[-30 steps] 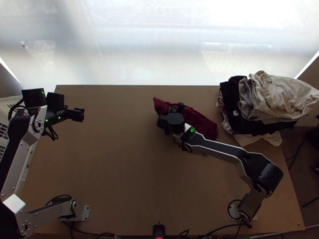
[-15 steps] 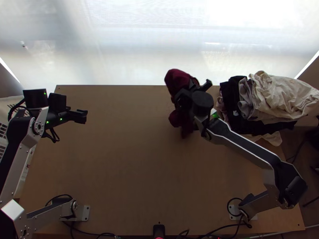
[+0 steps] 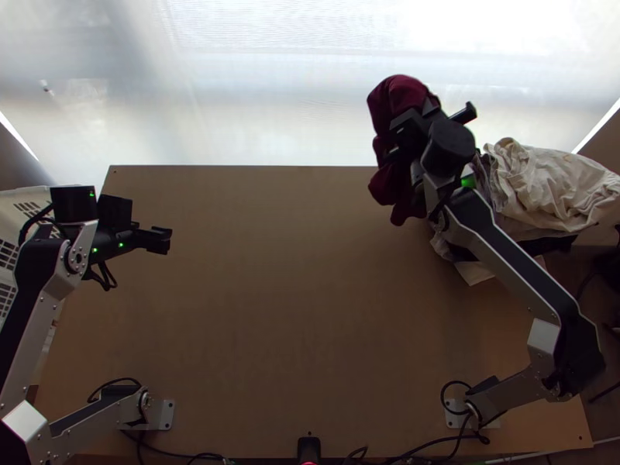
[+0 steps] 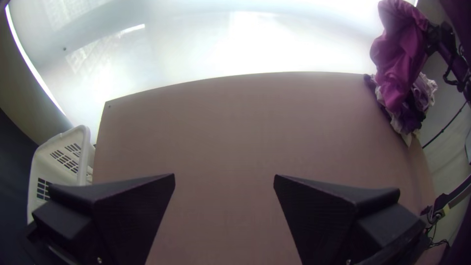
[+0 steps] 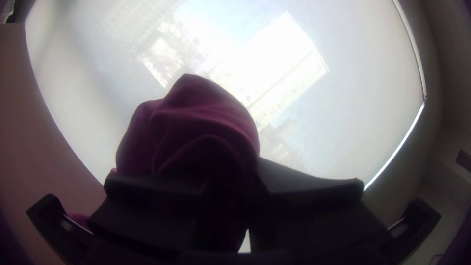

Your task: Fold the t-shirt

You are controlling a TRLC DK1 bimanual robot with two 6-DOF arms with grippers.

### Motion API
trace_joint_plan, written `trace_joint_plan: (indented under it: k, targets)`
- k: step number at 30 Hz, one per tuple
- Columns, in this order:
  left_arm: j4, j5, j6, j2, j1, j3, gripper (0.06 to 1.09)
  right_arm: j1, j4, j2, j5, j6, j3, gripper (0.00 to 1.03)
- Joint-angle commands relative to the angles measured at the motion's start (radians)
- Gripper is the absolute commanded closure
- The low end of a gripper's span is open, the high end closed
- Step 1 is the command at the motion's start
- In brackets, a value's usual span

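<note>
My right gripper [image 3: 409, 138] is at the table's far right edge in the top view, shut on the dark red t-shirt [image 3: 393, 99]. The shirt is bunched and hangs from the fingers, off the table; which part is pinched I cannot tell. In the right wrist view the right gripper [image 5: 240, 196] has the cloth [image 5: 196, 118] pressed between its two fingers. At the table's left side my left gripper [image 3: 164, 239] is well away from the shirt. Its fingers stand wide apart in the left wrist view, where the left gripper [image 4: 224, 181] holds nothing and the raised shirt [image 4: 400, 54] appears far off.
A pile of clothes [image 3: 542, 186], cream on top with black and grey below, lies at the table's far right, partly beneath the right arm. A white basket [image 4: 59, 157] stands beyond the table's left edge. Bare wood of the table [image 3: 294, 310] stretches between the arms.
My right gripper has carried the dark red shirt from the table's middle up and toward the far right, beside the clothes pile. The left arm has shifted only slightly.
</note>
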Motion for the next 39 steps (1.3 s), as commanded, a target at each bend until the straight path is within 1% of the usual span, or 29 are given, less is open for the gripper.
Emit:
trace_joint_plan:
  k: [1,4,7,11,16,22,31,39]
  targets:
    - [-0.004,-0.006,-0.007,-0.016,-0.007,-0.033,0.10,-0.090,-0.071,0.015,-0.008,0.005,0.126,1.00]
    - [0.004,-0.006,-0.021,-0.015,-0.010,-0.041,0.10,-0.113,-0.089,0.024,-0.032,-0.015,0.176,1.00]
    - [0.010,-0.008,-0.029,-0.010,-0.021,-0.050,0.10,-0.125,-0.126,0.065,-0.035,-0.039,0.285,1.00]
    - [0.018,-0.009,-0.036,-0.010,-0.032,-0.062,0.10,-0.148,-0.187,0.110,-0.037,-0.041,0.423,1.00]
    - [0.023,-0.012,-0.035,-0.010,-0.032,-0.073,0.10,-0.179,-0.210,0.114,-0.050,-0.042,0.458,1.00]
    - [0.029,-0.012,-0.035,-0.010,-0.041,-0.085,0.10,-0.193,-0.233,0.125,-0.055,-0.067,0.531,1.00]
    - [0.029,-0.014,-0.036,-0.010,-0.064,-0.097,0.10,-0.254,-0.266,0.096,-0.061,-0.065,0.549,1.00]
    - [0.039,-0.037,-0.047,-0.015,-0.105,-0.117,0.10,-0.366,-0.266,0.044,-0.090,-0.016,0.435,1.00]
